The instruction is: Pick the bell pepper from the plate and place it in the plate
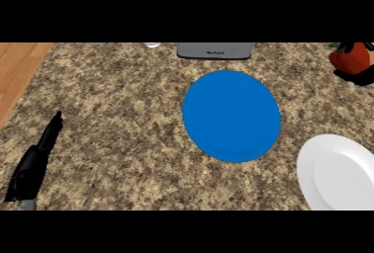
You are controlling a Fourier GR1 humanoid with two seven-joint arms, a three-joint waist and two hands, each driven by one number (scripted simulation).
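The right robot hand (359, 75) is grasping the red pepper (349, 57), black fingers curling beneath it (only partly showing). The blue plate (231, 116) is lying to its left, the white plate (340, 173) nearer the robot. The left robot hand (33, 165) is resting released, fingers straight, at the table (116, 123) edge

Middle: the blue plate (231, 116) is lying flat, leaving open room above it.
Lower right: the white plate (340, 173) is sitting low, just apart from the blue one.
Far edge: a grey appliance (215, 50) is standing behind the blue plate.
Far right corner: the bell pepper (349, 57) is crowding the edge.
Left: my left hand (33, 163) is resting over open counter (110, 123).
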